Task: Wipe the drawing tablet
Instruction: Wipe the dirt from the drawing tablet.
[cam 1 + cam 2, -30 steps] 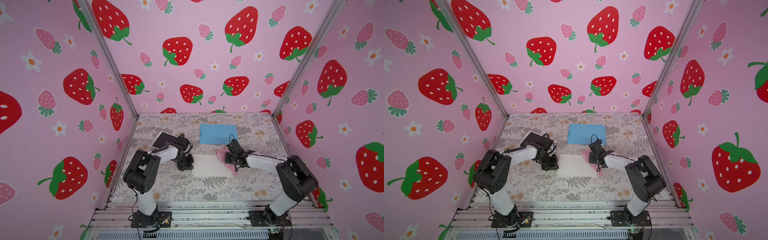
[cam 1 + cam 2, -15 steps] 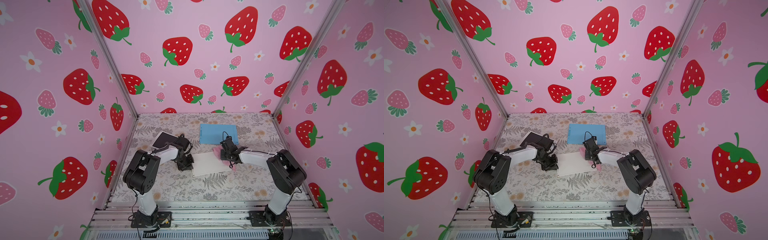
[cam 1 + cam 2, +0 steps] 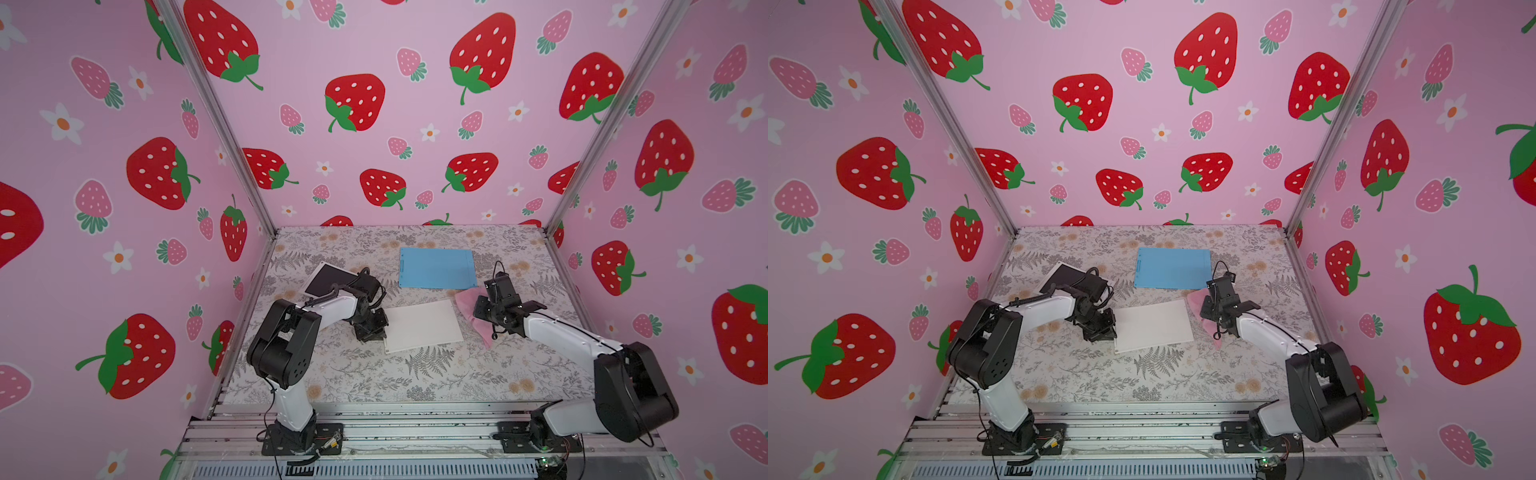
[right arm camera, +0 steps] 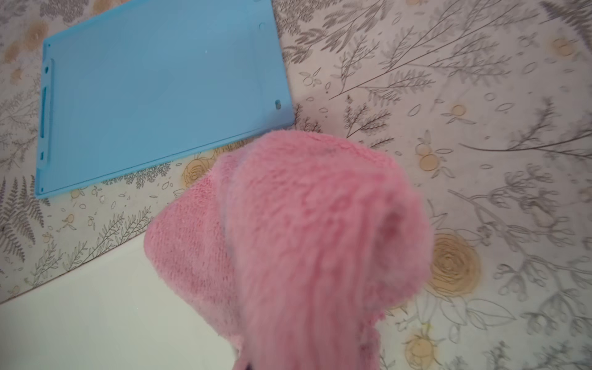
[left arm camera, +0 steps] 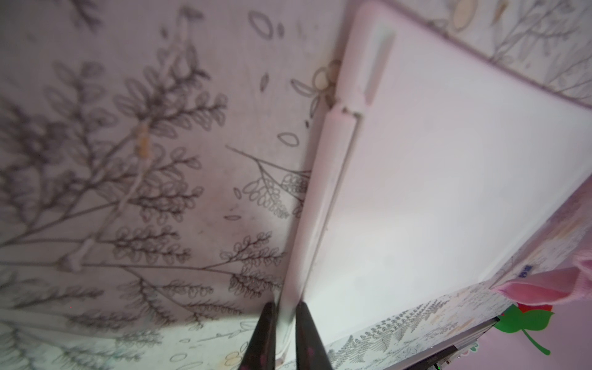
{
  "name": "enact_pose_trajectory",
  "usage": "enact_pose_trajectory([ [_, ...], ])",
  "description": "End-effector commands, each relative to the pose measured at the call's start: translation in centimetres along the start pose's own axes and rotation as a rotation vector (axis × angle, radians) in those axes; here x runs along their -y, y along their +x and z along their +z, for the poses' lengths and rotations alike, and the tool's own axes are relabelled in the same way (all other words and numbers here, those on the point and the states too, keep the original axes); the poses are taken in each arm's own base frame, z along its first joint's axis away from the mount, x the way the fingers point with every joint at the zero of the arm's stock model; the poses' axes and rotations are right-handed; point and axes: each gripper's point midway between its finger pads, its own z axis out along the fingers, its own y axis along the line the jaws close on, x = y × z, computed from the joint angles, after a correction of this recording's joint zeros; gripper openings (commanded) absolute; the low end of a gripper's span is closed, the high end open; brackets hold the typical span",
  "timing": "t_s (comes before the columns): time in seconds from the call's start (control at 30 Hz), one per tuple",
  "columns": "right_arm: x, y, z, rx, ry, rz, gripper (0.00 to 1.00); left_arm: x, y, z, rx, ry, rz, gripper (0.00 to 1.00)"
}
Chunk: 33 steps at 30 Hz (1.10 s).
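White drawing tablet (image 3: 423, 326) flat on floral table, pink fluffy cloth (image 3: 469, 309) at its far corner

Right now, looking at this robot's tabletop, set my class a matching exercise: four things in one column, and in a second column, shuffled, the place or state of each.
Things:
1. white drawing tablet
2. blue tablet
3. pink cloth
4. black tablet

Places or states:
A. held by the right gripper, at the white tablet's far right corner
B. at the back, clear of both arms
C. in the middle, its edge pinched by the left gripper
D. partly hidden behind the left arm

Pairs: 1-C, 2-B, 3-A, 4-D
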Motion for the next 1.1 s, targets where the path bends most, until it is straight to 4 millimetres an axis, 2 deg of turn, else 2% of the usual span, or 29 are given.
enact_pose_trajectory([
  [0.0,2.0,-0.4,-0.6,0.040,0.075,0.006,0.00,-8.3,2.6,3.2,-0.081,-0.327,-0.069,0.15],
  [0.1,1.0,-0.1,-1.0,0.051,0.050,-0.066,0.00,-8.1,2.5,3.3,-0.083,-0.322,-0.069,0.14],
  [0.2,-1.7,0.5,-1.4,0.079,0.034,-0.237,0.00,-8.0,2.4,3.3,-0.081,-0.317,-0.068,0.14],
  [0.4,-6.6,4.1,-0.4,0.032,0.066,-0.523,0.00,-8.0,2.4,3.4,-0.082,-0.316,-0.070,0.14],
  [0.53,-10.1,5.5,-0.1,0.012,0.039,-0.629,0.00,-8.0,2.4,3.3,-0.080,-0.315,-0.071,0.14],
  [0.63,-13.1,6.9,-0.3,0.003,-0.102,-0.621,0.00,-8.0,2.4,3.4,-0.083,-0.317,-0.070,0.14],
  [0.67,-13.8,7.3,-0.3,-0.004,-0.154,-0.597,0.02,-8.0,2.4,3.4,-0.084,-0.316,-0.070,0.14],
  [0.73,-14.7,8.1,0.1,-0.022,-0.228,-0.554,0.18,-8.0,2.5,3.5,-0.085,-0.316,-0.070,0.14],
  [0.8,-14.7,8.7,1.0,-0.056,-0.250,-0.506,0.35,-8.1,2.5,3.5,-0.085,-0.318,-0.071,0.14],
  [0.87,-14.9,9.2,1.6,-0.080,-0.257,-0.505,0.44,-8.2,2.6,3.5,-0.088,-0.323,-0.071,0.14],
  [0.97,-16.5,9.3,2.3,-0.108,-0.273,-0.516,0.51,-8.5,2.7,3.6,-0.091,-0.330,-0.075,0.14],
  [1.07,-18.8,9.4,3.0,-0.158,-0.270,-0.529,0.49,-8.9,2.8,3.5,-0.091,-0.343,-0.075,0.14],
])
